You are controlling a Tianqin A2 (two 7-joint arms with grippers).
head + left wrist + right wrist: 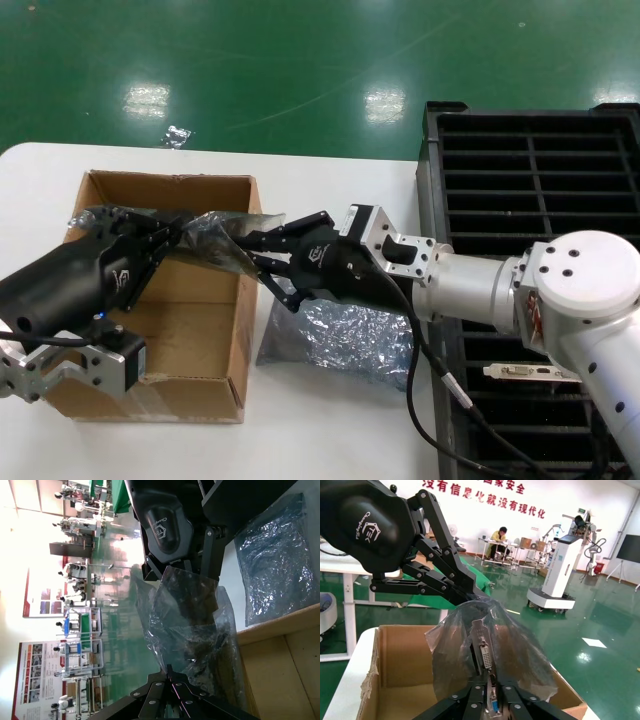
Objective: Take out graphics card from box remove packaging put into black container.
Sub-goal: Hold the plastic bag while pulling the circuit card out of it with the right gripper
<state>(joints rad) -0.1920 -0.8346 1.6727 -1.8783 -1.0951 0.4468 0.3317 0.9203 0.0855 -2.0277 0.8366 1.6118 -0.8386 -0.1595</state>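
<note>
The graphics card (484, 650), silver bracket with a white and a blue port, is still partly inside the packaging (451, 650), a translucent grey bag. Both hang in the air above the open box (238, 330). My right gripper (492, 687) is opening at the card's bracket end, and in the head view this right gripper (243, 243) reaches in from the right. My left gripper (172, 232) is shut on the packaging's (215, 240) far end, over the box. The left wrist view shows its gripper (170, 670) pinching the bag (195, 625). The black container (432, 160) stands at the right.
A darker blue-grey bag (335, 340) lies flat on the white table between the box and the black container. Another card (530, 373) sits in one slot of the container. The box's floor (395, 700) looks bare below the held bag.
</note>
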